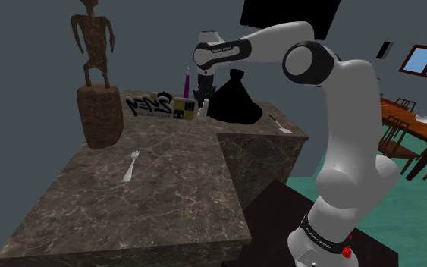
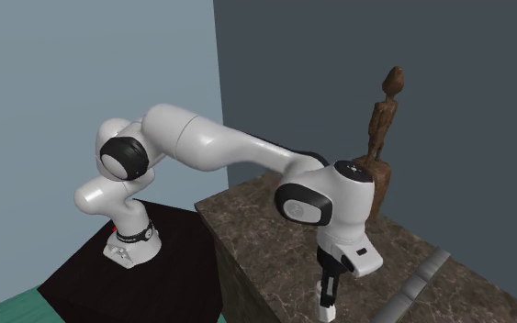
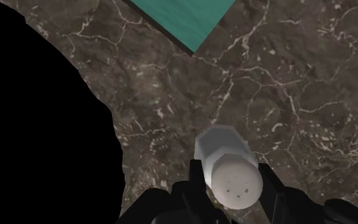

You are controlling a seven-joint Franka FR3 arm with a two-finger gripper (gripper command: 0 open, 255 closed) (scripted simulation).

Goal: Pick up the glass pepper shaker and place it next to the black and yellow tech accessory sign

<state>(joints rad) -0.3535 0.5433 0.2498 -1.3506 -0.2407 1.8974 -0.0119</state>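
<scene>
In the wrist view my gripper (image 3: 234, 194) is shut on the pepper shaker (image 3: 225, 153), a pale whitish bottle with a perforated cap, and both fingers (image 3: 197, 182) press its top. In the shoulder view the gripper (image 1: 203, 97) hangs at the back of the marble counter (image 1: 166, 190). The shaker (image 1: 202, 109) stands under it, just to the right of the small black and yellow sign (image 1: 183, 108). The second exterior view shows the gripper (image 2: 327, 295) pointing down over the counter. I cannot tell whether the shaker's base touches the counter.
A bulky black object (image 1: 237, 98) sits close on the shaker's right, and a purple candle (image 1: 186, 80) stands behind the sign. A graffiti-lettered board (image 1: 149, 105) and a wooden figure on a stump (image 1: 98, 91) are further left. A fork (image 1: 130, 165) and a spoon (image 1: 280, 124) lie on the counter.
</scene>
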